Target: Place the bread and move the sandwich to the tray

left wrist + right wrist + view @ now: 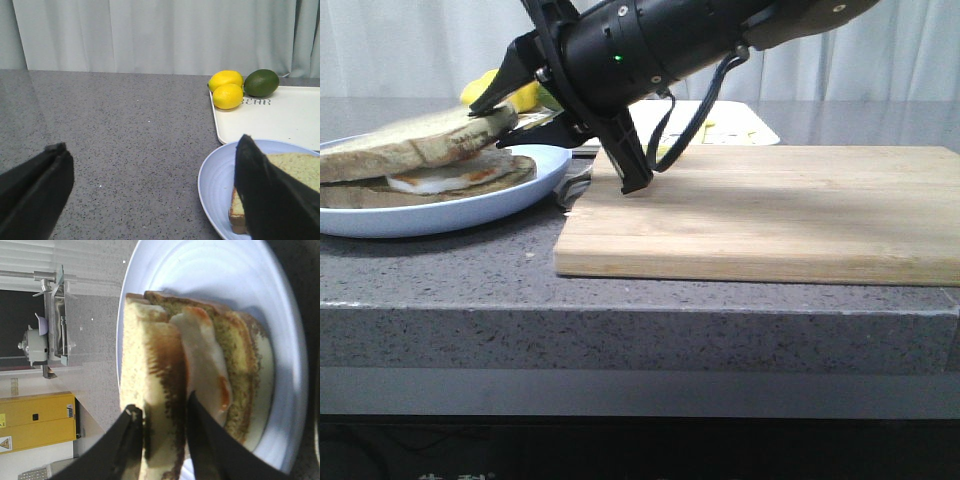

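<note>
The bread [410, 140] is a thick slice with a brown crust that lies on top of the sandwich's fried egg [445, 180] and lower slice, on the round light-blue plate [440, 215]. My right gripper [515, 118] reaches in from the right and is opening at the bread's right end. The right wrist view shows its two fingers opening on either side of the bread [150, 365] beside the egg [205, 355]. My left gripper [150, 195] is open and empty, high over the grey counter, with one finger in front of the plate [220, 180]. The white tray [270, 120] lies behind the plate.
A wooden cutting board [770, 210] lies to the right of the plate, under my right arm. Two lemons [227, 90] and a green lime [261, 82] sit at the tray's far corner. The tray [740, 125] shows behind the board. A curtain closes off the back.
</note>
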Controlling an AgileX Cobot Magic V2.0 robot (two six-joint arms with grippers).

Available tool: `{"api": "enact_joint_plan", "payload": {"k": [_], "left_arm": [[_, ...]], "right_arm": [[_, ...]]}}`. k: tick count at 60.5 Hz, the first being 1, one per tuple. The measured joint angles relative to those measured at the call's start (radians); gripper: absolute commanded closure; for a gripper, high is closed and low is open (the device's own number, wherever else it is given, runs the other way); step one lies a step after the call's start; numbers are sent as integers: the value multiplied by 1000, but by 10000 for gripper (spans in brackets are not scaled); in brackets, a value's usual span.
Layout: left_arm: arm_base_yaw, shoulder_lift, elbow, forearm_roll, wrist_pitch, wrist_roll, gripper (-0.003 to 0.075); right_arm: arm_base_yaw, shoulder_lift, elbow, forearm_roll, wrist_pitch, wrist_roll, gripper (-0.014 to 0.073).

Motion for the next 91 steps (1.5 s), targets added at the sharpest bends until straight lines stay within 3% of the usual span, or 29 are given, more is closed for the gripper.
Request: {"api": "enact_joint_plan", "payload": {"k": [15, 22, 31, 47, 58, 67, 79, 91], "left_arm": [[0, 0, 0, 0, 0, 0, 83], [0, 0, 0, 0, 0, 0, 82], [0, 0, 0, 0, 0, 0, 83], [0, 0, 0, 0, 0, 0, 83], [0, 0, 0, 0, 0, 0, 82], [0, 0, 0, 0, 0, 0, 82], [0, 0, 0, 0, 0, 0, 82], [0, 0, 0, 0, 0, 0, 82]], "right_arm": [[-84, -68, 8, -97, 51, 0, 324], [-127, -133, 10, -231, 77, 0, 444], [-192, -251, 10, -566, 144, 28, 683], [-391, -461, 10, -1325, 374, 310, 662], [-485, -596, 45, -1616, 429, 464, 662], [-503, -763, 182, -1689, 338, 517, 662], [-503, -1075, 506, -1682, 69, 525, 662], [-503, -1381, 792, -1681, -92, 525, 662]]}}
